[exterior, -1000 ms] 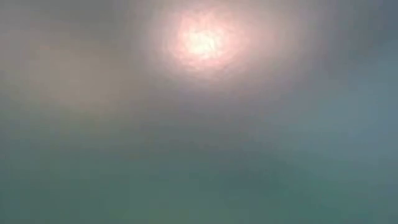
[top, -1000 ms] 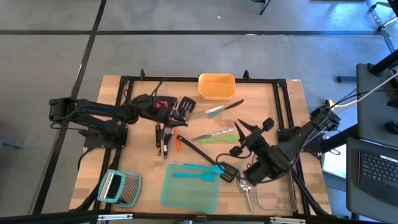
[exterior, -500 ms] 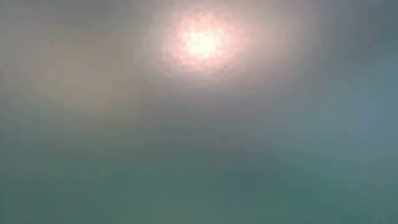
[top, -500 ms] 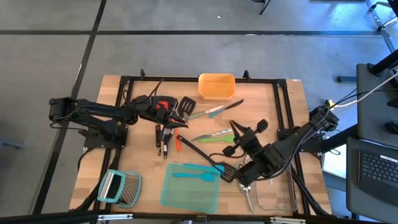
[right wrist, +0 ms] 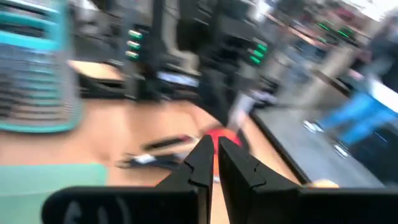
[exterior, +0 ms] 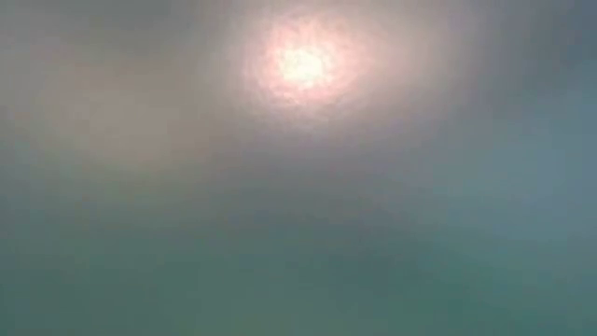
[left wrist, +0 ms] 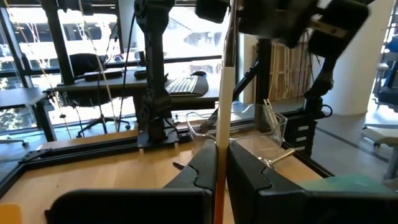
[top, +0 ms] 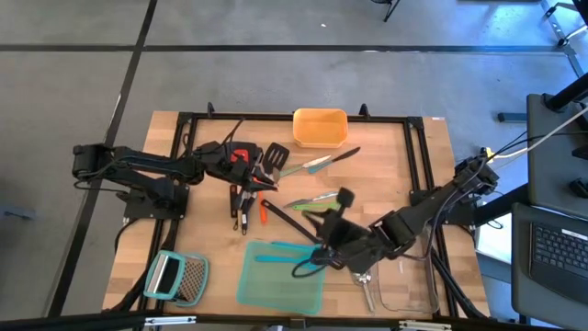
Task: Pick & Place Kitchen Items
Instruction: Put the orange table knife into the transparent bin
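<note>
Slim green spatula on wood, right pincer clenched, seemingly empty, left pincer grasping thin handle.

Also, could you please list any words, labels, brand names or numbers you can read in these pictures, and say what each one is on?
None can be read. No item on the table shows lettering from above.
The low view is a blur.
The green lights in the right wrist view are too blurred to read.
</note>
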Action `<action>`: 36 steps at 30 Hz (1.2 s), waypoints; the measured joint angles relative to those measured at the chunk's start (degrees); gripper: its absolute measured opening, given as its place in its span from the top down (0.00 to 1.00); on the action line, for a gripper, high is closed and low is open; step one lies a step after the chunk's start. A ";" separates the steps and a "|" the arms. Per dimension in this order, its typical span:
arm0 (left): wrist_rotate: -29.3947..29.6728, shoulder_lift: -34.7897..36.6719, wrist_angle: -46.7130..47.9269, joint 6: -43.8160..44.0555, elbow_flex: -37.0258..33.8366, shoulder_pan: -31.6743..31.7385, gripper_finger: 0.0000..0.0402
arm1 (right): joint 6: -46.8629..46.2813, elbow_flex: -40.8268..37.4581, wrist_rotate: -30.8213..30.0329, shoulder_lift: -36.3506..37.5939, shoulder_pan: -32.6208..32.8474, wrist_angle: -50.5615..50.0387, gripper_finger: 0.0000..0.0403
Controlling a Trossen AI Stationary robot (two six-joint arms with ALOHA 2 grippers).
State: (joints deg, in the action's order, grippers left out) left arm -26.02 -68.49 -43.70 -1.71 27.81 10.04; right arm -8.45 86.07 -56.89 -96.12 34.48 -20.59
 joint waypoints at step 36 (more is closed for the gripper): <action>-2.29 3.93 -1.94 3.87 -1.20 -2.89 0.97 | 7.17 -33.75 42.50 6.75 -20.29 71.60 0.94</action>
State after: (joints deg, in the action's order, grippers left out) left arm -28.31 -64.55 -45.64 2.17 26.61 7.16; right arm -1.28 52.32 -14.39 -89.36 14.19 51.01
